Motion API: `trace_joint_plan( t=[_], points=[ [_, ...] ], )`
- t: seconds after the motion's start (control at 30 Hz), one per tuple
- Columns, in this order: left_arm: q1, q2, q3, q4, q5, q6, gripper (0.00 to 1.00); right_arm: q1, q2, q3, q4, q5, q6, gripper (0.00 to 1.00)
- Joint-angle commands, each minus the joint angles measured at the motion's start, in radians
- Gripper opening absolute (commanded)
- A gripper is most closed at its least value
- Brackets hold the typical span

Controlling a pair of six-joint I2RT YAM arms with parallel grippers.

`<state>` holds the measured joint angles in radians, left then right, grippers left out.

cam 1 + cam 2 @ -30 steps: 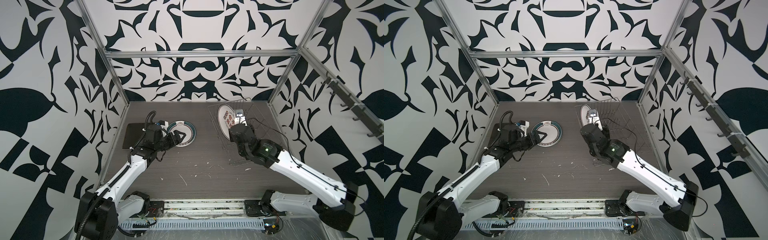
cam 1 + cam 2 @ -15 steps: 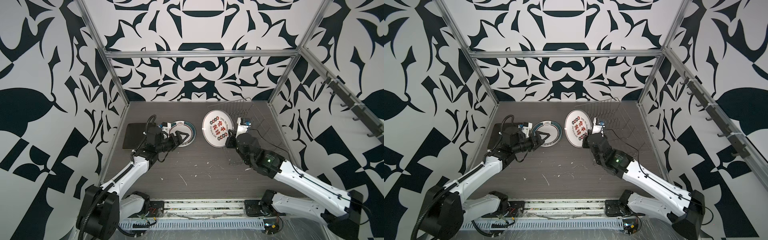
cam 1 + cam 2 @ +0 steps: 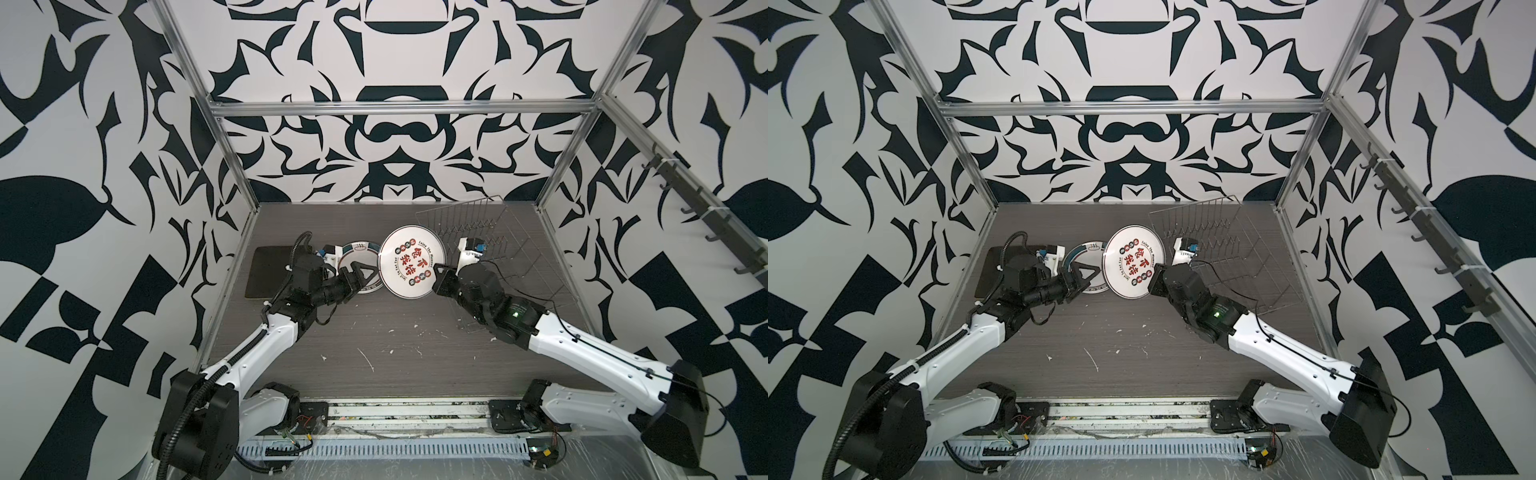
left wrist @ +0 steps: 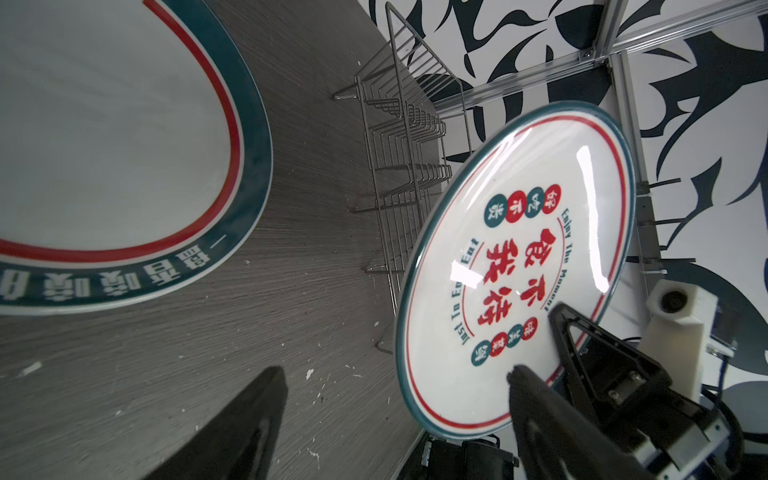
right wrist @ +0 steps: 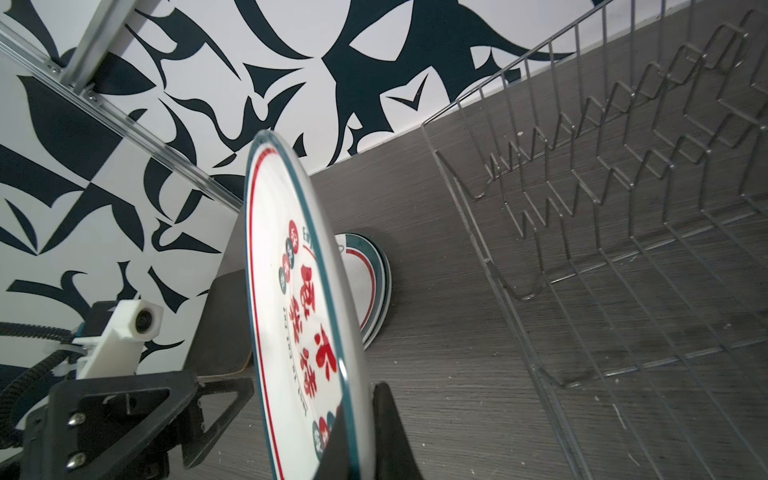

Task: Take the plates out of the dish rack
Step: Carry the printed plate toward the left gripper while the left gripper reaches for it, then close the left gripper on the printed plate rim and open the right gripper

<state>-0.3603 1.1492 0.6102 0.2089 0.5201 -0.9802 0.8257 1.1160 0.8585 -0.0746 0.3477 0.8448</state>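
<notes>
By the left edge of the worktop (image 3: 374, 332) a dark board (image 3: 268, 272) is lying flat; just beside it, toward the middle, the teal-rimmed plates (image 3: 357, 251) are resting face up, stacked as far as the right wrist view shows. The left gripper (image 3: 368, 274) is hovering over them with its fingers (image 4: 249, 424) spread wide and gripping nothing, its tips pointing at the nearest edge of the lettered plate (image 3: 409, 257). That white plate with red characters is hanging tilted in the air above the middle of the worktop, clear of the wires; the right gripper (image 3: 438, 277) is pinching its rim, fingers (image 5: 386, 428) pressed onto both faces. Toward the far right corner the dish rack (image 3: 490, 232) is sitting with no plate showing among its prongs in any view. The step in hand looks like the removal of the last plate, with a handover or a set-down beside the stack pending. Next, the left fingers would need to straddle the free rim squarely and close before the right ones let go; failing that, the plate would need tipping flat and lowering gently onto the stack.
</notes>
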Motion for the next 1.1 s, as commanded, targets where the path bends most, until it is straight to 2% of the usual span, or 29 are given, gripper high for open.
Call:
trace_joint_plan(
  t=[0.0, 0.07, 0.17, 0.3, 0.43, 0.63, 0.83, 1.07],
  points=[
    [-0.002, 0.002, -0.027, 0.064, 0.028, -0.014, 0.86, -0.009, -0.002, 0.011, 0.124, -0.066, 0.070, 0.00],
    [-0.002, 0.010, -0.033, 0.094, 0.045, -0.024, 0.86, -0.017, 0.008, 0.014, 0.124, -0.097, 0.084, 0.00],
    [-0.002, 0.018, -0.035, 0.112, 0.055, -0.030, 0.80, -0.041, 0.021, 0.005, 0.150, -0.146, 0.109, 0.00],
    [-0.002, 0.021, -0.042, 0.125, 0.054, -0.032, 0.76, -0.110, 0.054, -0.028, 0.226, -0.316, 0.175, 0.00],
    [-0.002, 0.007, -0.062, 0.130, 0.011, -0.044, 0.71, -0.150, 0.078, -0.046, 0.273, -0.404, 0.209, 0.00],
    [-0.002, 0.024, -0.059, 0.139, 0.013, -0.055, 0.66, -0.151, 0.112, -0.032, 0.278, -0.472, 0.201, 0.00],
    [-0.002, -0.010, -0.085, 0.137, -0.059, -0.059, 0.56, -0.152, 0.136, -0.023, 0.289, -0.520, 0.203, 0.00],
    [-0.002, -0.026, -0.082, 0.119, -0.072, -0.056, 0.44, -0.154, 0.141, -0.021, 0.294, -0.530, 0.198, 0.00]
  ],
)
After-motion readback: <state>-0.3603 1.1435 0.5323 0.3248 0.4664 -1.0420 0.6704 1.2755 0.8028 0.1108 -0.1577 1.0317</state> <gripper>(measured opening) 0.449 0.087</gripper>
